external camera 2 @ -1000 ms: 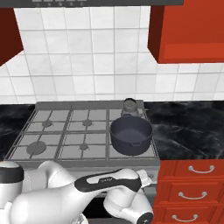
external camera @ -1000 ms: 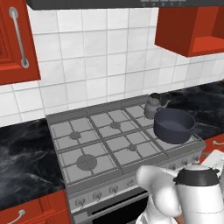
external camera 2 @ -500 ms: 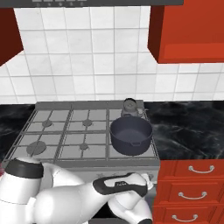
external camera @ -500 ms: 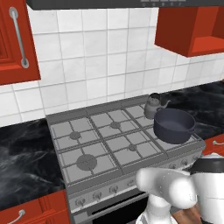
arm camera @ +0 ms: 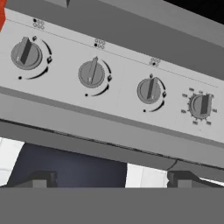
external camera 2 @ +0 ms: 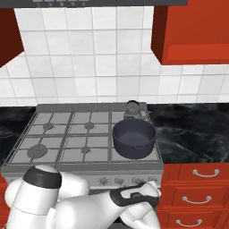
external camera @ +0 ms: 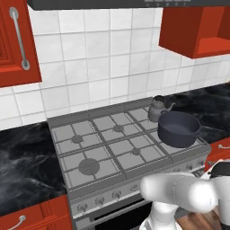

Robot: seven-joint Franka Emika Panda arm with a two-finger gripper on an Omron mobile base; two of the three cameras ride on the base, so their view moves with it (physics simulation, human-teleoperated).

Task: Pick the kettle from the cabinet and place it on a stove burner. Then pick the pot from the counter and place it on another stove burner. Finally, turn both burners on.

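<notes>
Before the open hand point(arm camera: 109, 179), 4 knobs point(arm camera: 91, 73) line the stove panel point(arm camera: 122, 113).

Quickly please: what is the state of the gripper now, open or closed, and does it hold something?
Gripper: open, holding nothing, facing the stove knobs.

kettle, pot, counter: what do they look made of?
Kettle: grey metal by the look, with a dull sheen; it is too small to show more.
Pot: dark blue-grey, matte, maybe enamelled or coated metal; the render leaves it open.
Counter: glossy black stone with faint white veins, marble-like.
</notes>
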